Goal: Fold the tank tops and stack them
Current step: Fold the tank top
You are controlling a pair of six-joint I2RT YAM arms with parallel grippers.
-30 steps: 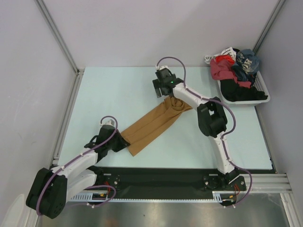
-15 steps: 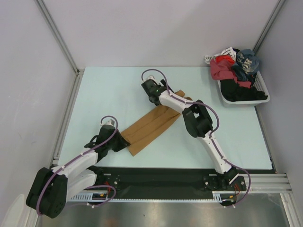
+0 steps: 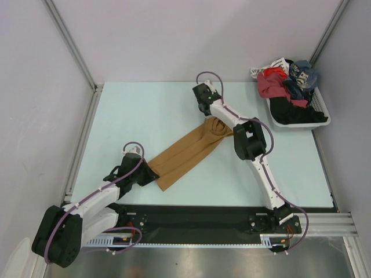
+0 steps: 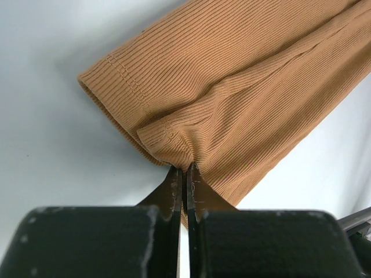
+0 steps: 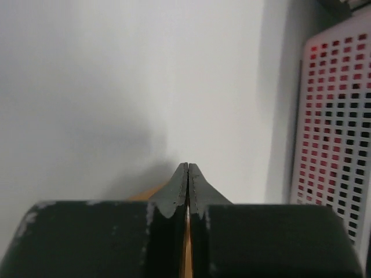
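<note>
One tan-brown ribbed tank top lies stretched diagonally across the pale table, its upper end bunched under my right arm. My left gripper sits at the lower left end, shut on the hem corner of the tank top; the cloth puckers into the closed tips of that gripper. My right gripper hovers beyond the top's upper end, pointing right, toward the basket. In the right wrist view this gripper is shut, with nothing between its tips and only a sliver of tan below the fingers.
A white perforated basket with a heap of red, black and blue clothes stands at the back right corner; its side fills the right edge of the right wrist view. Grey walls close the table on three sides.
My right gripper swung left, came back toward the far edge, and went from open to shut. The tank top's upper end is more bunched. The left arm has not moved.
</note>
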